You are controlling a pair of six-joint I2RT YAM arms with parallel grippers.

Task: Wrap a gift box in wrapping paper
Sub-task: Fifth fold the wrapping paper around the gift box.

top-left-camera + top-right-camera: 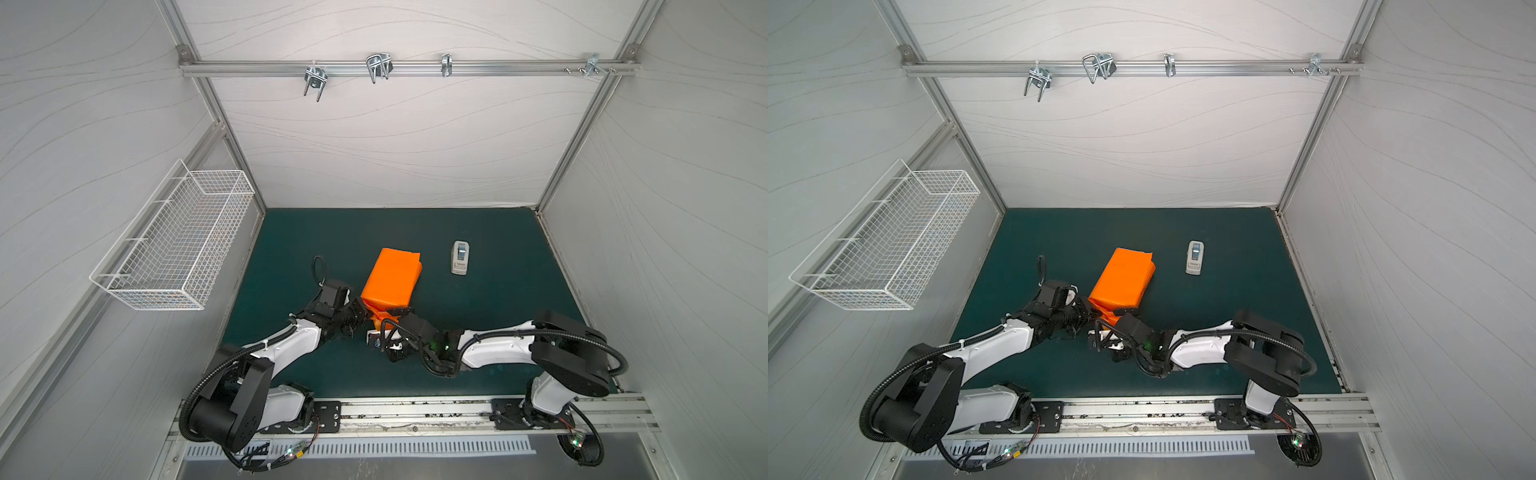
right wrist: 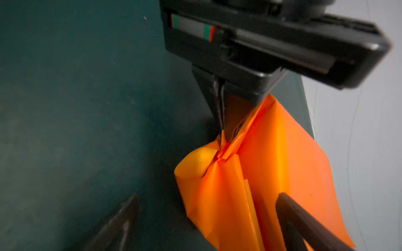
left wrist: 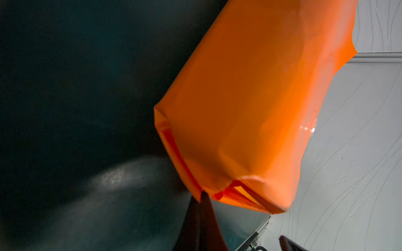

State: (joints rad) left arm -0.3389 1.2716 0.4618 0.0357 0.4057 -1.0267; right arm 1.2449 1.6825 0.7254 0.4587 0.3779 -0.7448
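Observation:
The orange wrapping paper (image 1: 390,278) (image 1: 1125,278) lies folded around a long block in the middle of the green mat. The gift box is hidden inside it. My left gripper (image 1: 368,318) (image 3: 202,195) is shut on a pinched fold at the parcel's near end, where the paper (image 2: 272,173) bunches into creases at the left fingertips (image 2: 224,132). My right gripper (image 1: 384,326) (image 2: 208,204) stands open at that same near end. One finger is on the mat side and the other lies against the loose flap. Nothing is clamped between them.
A white-grey tape dispenser (image 1: 460,257) (image 1: 1195,257) stands on the mat to the right of the parcel. A white wire basket (image 1: 174,249) hangs on the left wall. White walls close in the mat (image 1: 498,299) on three sides.

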